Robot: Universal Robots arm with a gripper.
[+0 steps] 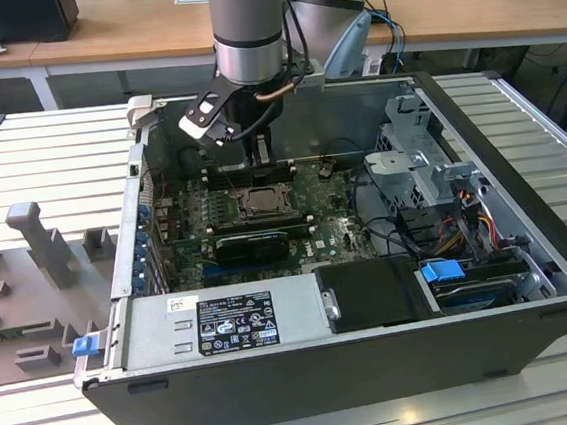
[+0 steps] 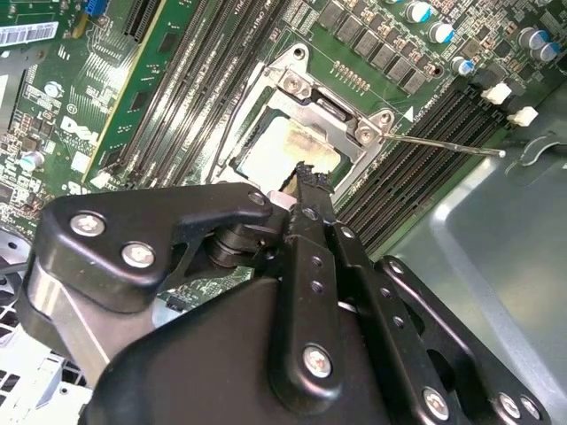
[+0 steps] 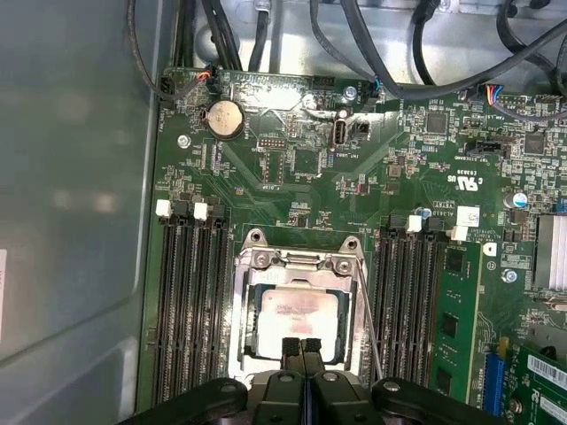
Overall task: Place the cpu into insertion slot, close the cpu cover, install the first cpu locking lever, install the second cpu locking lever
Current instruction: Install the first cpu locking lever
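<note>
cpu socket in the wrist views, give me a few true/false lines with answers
1. The cpu lies in the insertion slot. True.
2. The jaws of the gripper are spread wide apart. False: they are shut together, empty, over the edge of the cpu.
3. The cpu cover stands upright, swung open. False: it lies flat over the cpu, which shows through its window.
4. A round coin battery sits on the green board. True.
5. In the second wrist view, a thin locking lever juts out sideways from a corner of the insertion slot. True.
</note>
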